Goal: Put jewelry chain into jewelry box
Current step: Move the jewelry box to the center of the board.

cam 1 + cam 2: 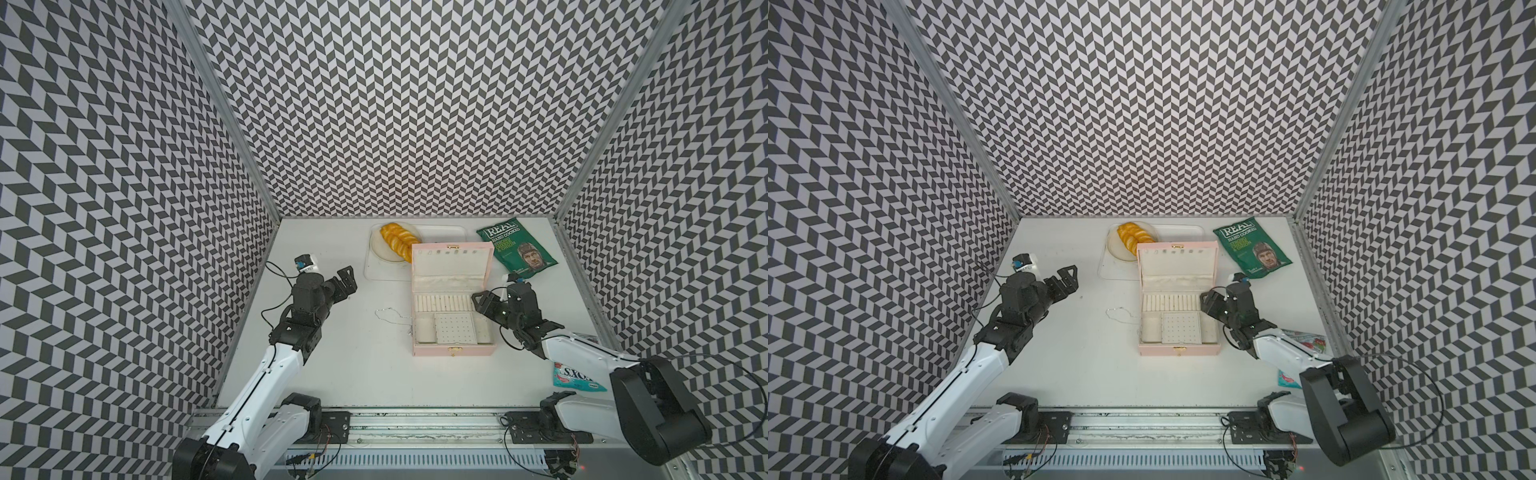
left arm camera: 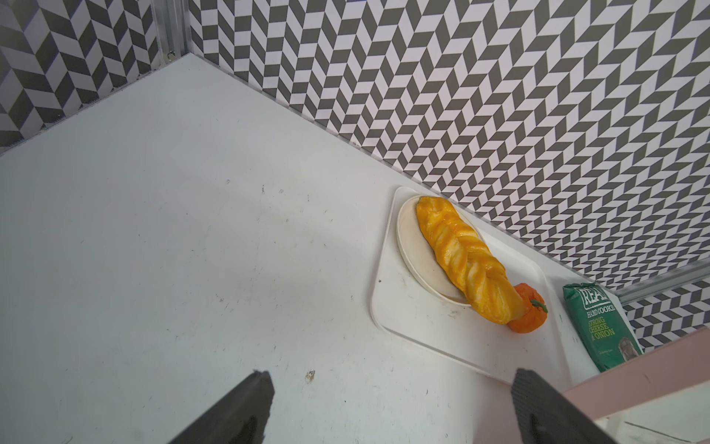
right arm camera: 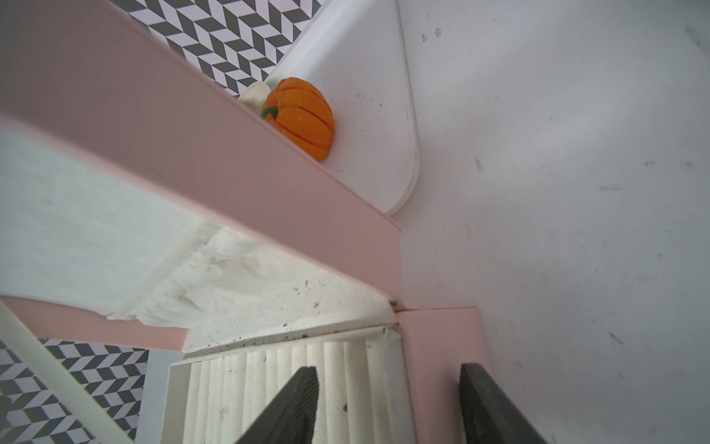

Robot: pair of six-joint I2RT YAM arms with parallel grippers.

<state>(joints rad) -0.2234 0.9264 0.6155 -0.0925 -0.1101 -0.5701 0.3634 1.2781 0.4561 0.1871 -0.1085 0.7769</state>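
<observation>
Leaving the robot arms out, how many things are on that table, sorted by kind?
Jewelry: 2, jewelry box, jewelry chain
Foods: 2, braided bread, small pumpkin
Dishes: 2, white tray, plate
Packets: 2, green crisp bag, teal packet, partly hidden
Total: 8

Jewelry chain (image 1: 379,312) pendant too small to tell, blue packet (image 1: 574,379) half hidden under right arm (image 1: 582,350)

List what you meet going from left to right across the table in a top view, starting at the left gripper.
left gripper → chain → jewelry box → crisp bag
</observation>
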